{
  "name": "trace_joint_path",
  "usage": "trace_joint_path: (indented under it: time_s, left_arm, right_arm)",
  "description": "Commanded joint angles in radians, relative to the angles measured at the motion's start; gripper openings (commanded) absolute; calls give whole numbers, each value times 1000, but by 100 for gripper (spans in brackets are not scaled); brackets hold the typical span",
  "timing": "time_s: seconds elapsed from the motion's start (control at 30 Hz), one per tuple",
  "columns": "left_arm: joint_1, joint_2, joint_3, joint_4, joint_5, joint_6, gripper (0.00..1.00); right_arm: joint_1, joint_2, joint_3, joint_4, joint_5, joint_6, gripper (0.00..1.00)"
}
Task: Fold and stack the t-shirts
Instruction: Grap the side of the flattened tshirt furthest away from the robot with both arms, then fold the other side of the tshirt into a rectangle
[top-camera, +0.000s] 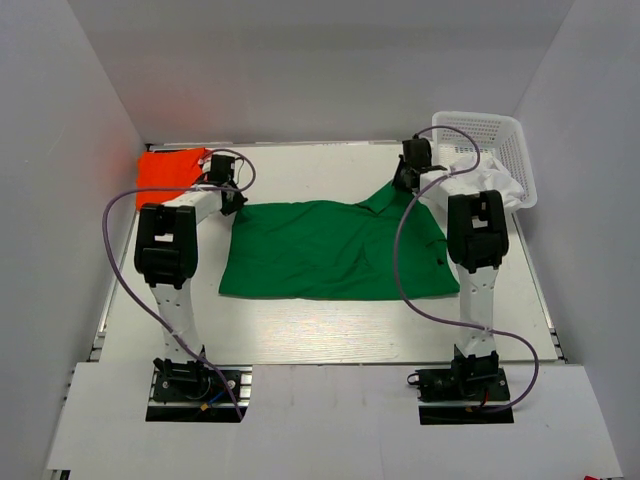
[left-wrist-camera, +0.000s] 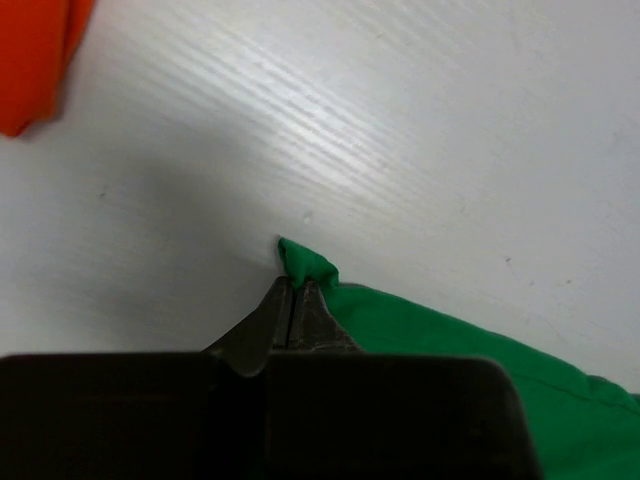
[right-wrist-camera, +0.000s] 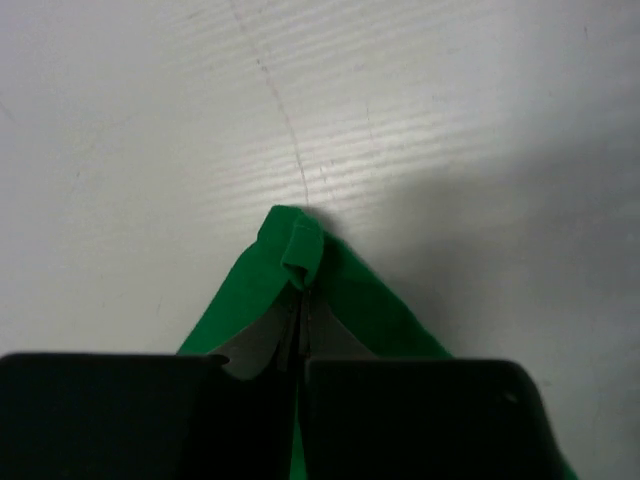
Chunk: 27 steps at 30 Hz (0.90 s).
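Green shirt (top-camera: 335, 250) spread flat on table (top-camera: 330, 330), left gripper (left-wrist-camera: 293, 287) clamped on its far left corner, right gripper (right-wrist-camera: 302, 293) clamped on a far right corner, orange shirt (top-camera: 170, 168) far left.

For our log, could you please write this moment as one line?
left fingers: shut on green t-shirt | right fingers: shut on green t-shirt | orange t-shirt: far left

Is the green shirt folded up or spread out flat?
Spread out. The green shirt lies wide and flat on the table; the left gripper and right gripper each pinch a far corner.
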Motion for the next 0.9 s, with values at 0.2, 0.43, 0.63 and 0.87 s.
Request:
trace_joint_path:
  time_s: [0.2, 0.43, 0.63, 0.87]
  left_arm:
    - [-12, -277, -162, 31, -68, -13, 0]
    - [-12, -433, -331, 126, -1, 6, 0]
    - [-12, -552, -435, 192, 77, 41, 0]
    - [-12, -656, -517, 155, 47, 32, 0]
  right_arm:
    - [7, -458, -371, 108, -37, -17, 0]
    - [7, -732, -603, 72, -55, 23, 0]
    - [1, -926, -750, 16, -41, 55, 0]
    - [2, -1088, -810, -150, -28, 69, 0]
